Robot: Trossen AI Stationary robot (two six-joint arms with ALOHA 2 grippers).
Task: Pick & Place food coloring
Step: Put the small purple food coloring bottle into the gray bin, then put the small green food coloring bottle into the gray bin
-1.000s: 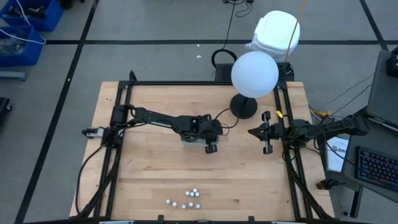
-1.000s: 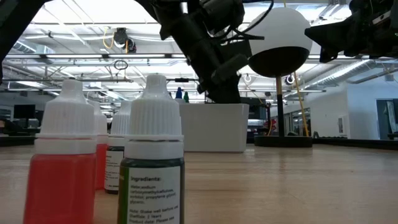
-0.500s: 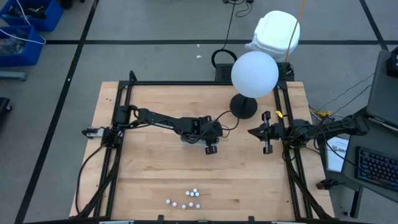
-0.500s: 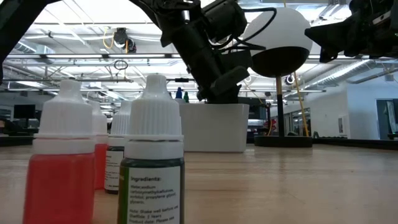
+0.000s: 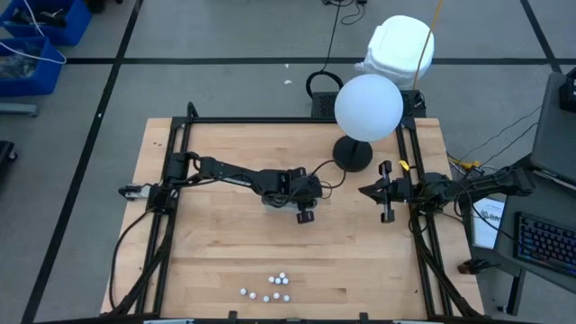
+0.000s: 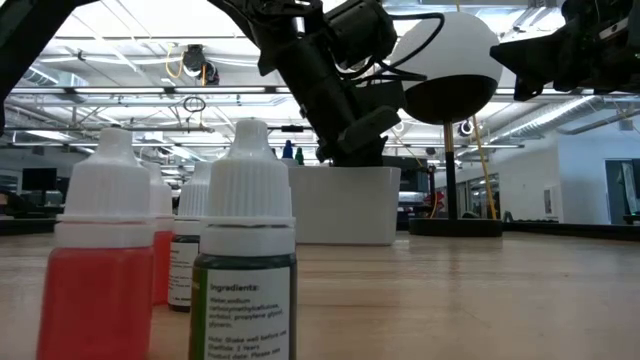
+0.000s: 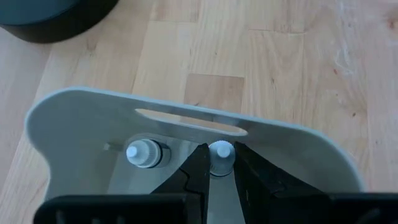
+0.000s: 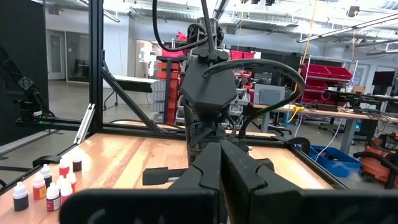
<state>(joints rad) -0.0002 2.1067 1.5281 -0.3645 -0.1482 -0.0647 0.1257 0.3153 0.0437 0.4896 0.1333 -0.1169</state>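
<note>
The left hand, near the surface's middle, grips a food coloring bottle inside the white bin, cap pointing up. Other bottles stand upright near the front edge. The right hand waits closed by the right edge.

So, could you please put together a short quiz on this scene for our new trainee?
1. True or false: the right gripper, waiting at the right edge of the table, is open.
2. What does the left gripper grip inside the white bin? A) a cable B) a food coloring bottle C) nothing
3. Fill in: besides the gripped one, the left wrist view shows ___ other bottle in the bin.
Key: 1 false; 2 B; 3 one.
</note>
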